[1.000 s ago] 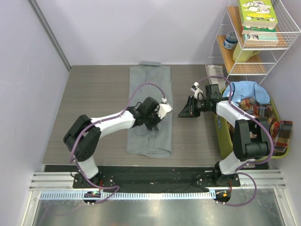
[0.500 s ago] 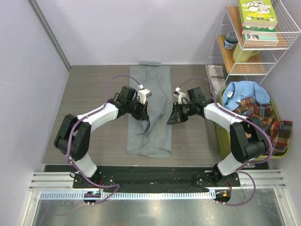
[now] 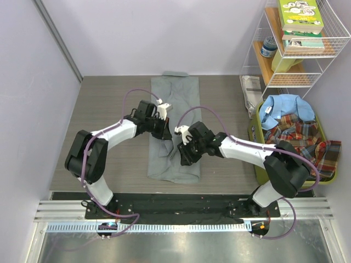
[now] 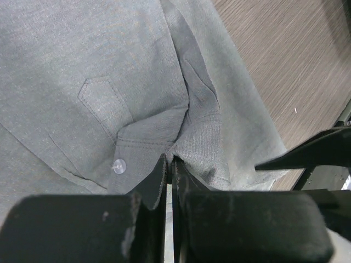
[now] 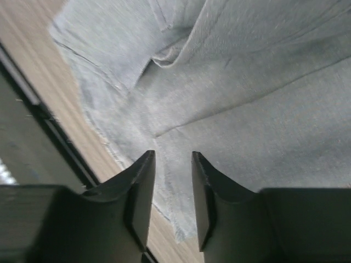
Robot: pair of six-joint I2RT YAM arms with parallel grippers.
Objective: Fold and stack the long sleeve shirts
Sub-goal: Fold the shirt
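The table (image 3: 104,109) carried the grey shirt (image 3: 181,98) down its middle, already narrowed to a long strip with the collar at the far end and the hem toward me. At the right edge the bin (image 3: 256,159) held the blue shirt (image 3: 285,107) and the plaid shirt (image 3: 299,134), heaped and not yet folded. Both arms reached in over the near half of the strip, close to each other.

My right gripper (image 5: 173,164) hung over the near part of the shirt, close to its edge, jaws parted with nothing between them and only cloth below. My left gripper (image 4: 169,164) sat just beyond it, fingers pressed together on what looked to me like the sleeve cuff (image 4: 137,156), which tented up to the tips beside its button (image 4: 118,164).

I judged the left hold to be the weak point. It was a thin nip near the cuff's edge, so a quick lift could let the cloth slide out and drop the sleeve crooked. Pulling sideways could also drag the side folds open. If the right jaws closed where they hung, they might catch one layer only and split the strip when raised. With the two wrists this near, a careless swing could knock them together.
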